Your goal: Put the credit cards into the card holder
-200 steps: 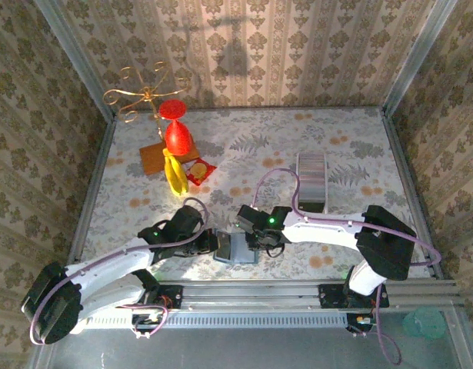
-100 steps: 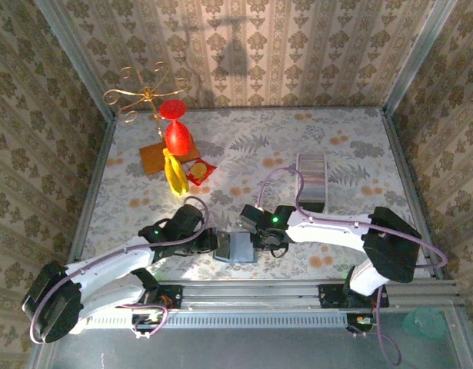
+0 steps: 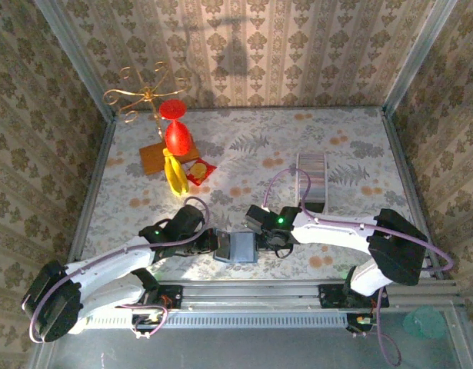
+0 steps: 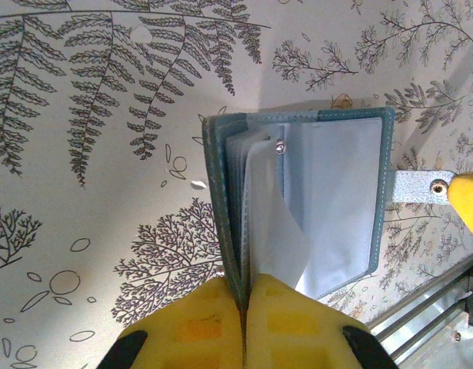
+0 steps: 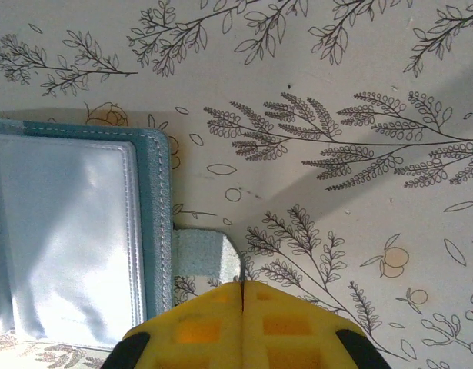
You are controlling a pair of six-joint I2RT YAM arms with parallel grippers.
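**A:** Where is the card holder?

**B:** The card holder (image 3: 238, 247) lies open on the tabletop (image 3: 359, 154), low in the overhead view and just left of centre, between my two arms. Its clear sleeves (image 4: 336, 200) face up inside the teal cover.

**A:** And your left pincer?

**B:** My left pincer (image 4: 244, 288) is clamped on the card holder's edge. In the left wrist view the cover and a few sleeves run straight into the seam between the yellow fingers at the bottom of the frame. One loose sleeve curls up beside them.

**A:** The right one?

**B:** My right pincer (image 5: 242, 292) has its fingers pressed together at bottom centre of the right wrist view. It sits at the tip of the strap (image 5: 201, 254) that sticks out from the holder's side. Whether the strap's end is pinched between them, I cannot tell.

**A:** Anything else on the tabletop?

**B:** A grey ribbed block (image 3: 311, 181) sits right of centre, well apart from the holder. A banana (image 3: 174, 175) lies toward the upper left.
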